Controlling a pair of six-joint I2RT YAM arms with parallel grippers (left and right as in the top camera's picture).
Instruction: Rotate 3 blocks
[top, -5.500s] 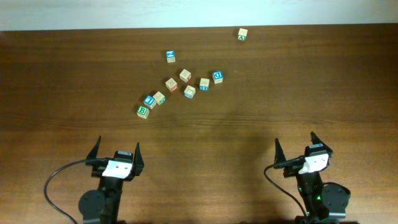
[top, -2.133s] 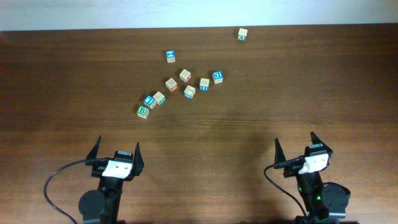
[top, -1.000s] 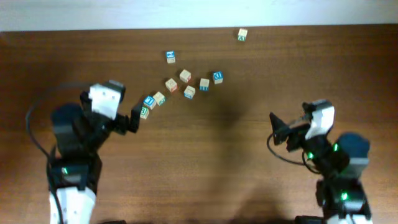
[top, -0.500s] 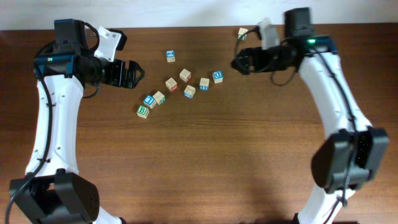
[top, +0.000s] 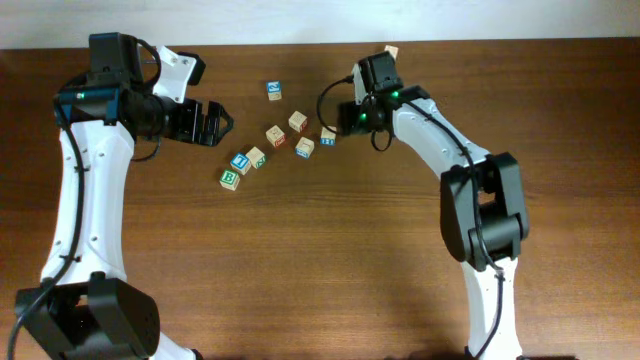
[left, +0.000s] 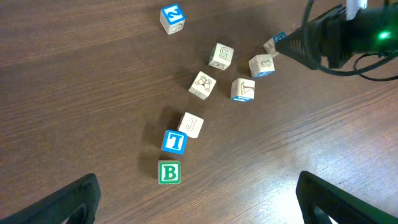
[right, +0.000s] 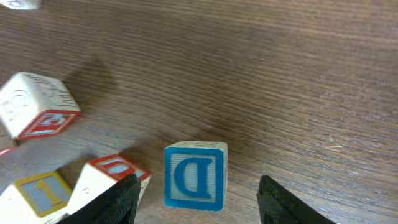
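Right wrist view: the D cube (right: 194, 176) is framed between the jaws of the right gripper (right: 199, 194), which are held apart on either side of it with table (right: 280, 74) showing in both gaps, so nothing is gripped. From overhead, this cube is hidden under the gripper at the 3 o'clock edge of the cluster. The B cube (top: 230, 179) is seen at the 7 o'clock end, just beside the blue T cube (top: 239, 161). The third cube cannot be picked out with certainty. The left gripper (top: 218, 122) is held wide open and empty at 9 o'clock of the cluster, well apart from any cube.

Each cube is judged light, rigid and smooth-faced (likely to skid or twist if pinched off-centre). Hold is best taken on two opposite flat sides, squarely and at mid-height. A red-marked cube (right: 106, 177) at 9 o'clock of the D cube lies just beside one finger and could be nudged.
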